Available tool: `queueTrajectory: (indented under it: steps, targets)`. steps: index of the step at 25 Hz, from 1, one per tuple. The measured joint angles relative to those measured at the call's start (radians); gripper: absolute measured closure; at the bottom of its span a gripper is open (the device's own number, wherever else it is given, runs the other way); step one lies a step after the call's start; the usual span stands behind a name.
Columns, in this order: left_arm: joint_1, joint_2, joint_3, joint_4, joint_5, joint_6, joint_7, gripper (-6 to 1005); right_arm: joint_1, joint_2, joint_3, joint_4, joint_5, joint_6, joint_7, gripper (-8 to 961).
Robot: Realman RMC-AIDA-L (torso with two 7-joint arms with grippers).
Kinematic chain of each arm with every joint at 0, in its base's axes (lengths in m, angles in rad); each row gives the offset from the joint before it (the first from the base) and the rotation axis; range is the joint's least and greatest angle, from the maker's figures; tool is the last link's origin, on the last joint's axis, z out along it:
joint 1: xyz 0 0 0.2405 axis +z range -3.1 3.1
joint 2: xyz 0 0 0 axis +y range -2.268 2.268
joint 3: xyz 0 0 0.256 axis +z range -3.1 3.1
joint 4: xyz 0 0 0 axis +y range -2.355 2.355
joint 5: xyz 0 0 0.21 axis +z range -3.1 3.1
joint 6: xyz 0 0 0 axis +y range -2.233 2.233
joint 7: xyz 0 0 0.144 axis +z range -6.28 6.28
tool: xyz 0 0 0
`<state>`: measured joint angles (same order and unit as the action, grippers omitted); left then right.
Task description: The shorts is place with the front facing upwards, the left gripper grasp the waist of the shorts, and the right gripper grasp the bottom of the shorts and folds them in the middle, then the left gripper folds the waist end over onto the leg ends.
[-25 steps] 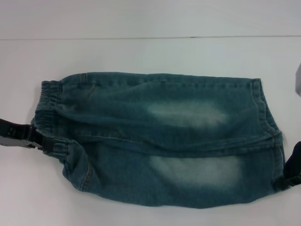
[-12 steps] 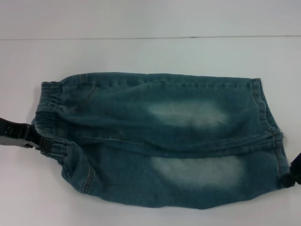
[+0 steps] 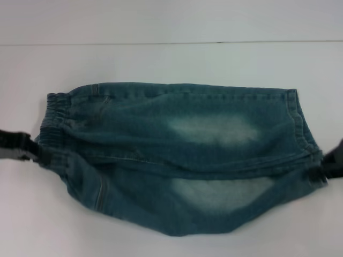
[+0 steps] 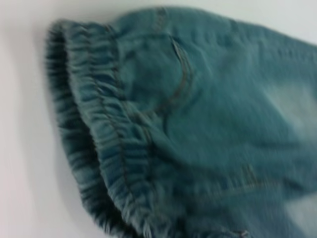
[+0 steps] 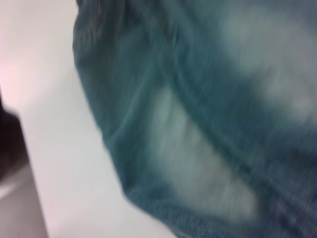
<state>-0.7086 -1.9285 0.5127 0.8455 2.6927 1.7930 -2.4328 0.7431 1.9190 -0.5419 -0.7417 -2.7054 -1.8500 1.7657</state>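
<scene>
The blue-green denim shorts [image 3: 182,139] lie lengthwise on the white table, with pale faded patches facing up. The ruffled waist [image 3: 53,120] is at the left and the bottom of the shorts [image 3: 300,123], with its stitched hems, is at the right. My left gripper [image 3: 33,151] is shut on the near part of the waist. At the far right, my right gripper [image 3: 320,172] is shut on the near leg hem. The near leg hangs between them in a sagging curve. The left wrist view shows the puckered waist [image 4: 99,129] close up; the right wrist view shows faded denim [image 5: 198,124].
The white table [image 3: 161,59] spreads around the shorts, with a thin seam line [image 3: 171,42] running across it at the back. A dark shape [image 5: 10,144] sits at the edge of the right wrist view.
The near right corner of the shorts has risen and drawn inward, so the near edge now bows downward. The right gripper has come further into view at the hem.
</scene>
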Motion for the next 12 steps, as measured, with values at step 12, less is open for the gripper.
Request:
queueTrajectory:
  steps: [12]
  targets:
    - [-0.01, 0.017, -0.082, -0.001, -0.008, -0.121, -0.109, 955, -0.075, -0.016, 0.048, 0.1, 0.262, 0.139, -0.019, 910]
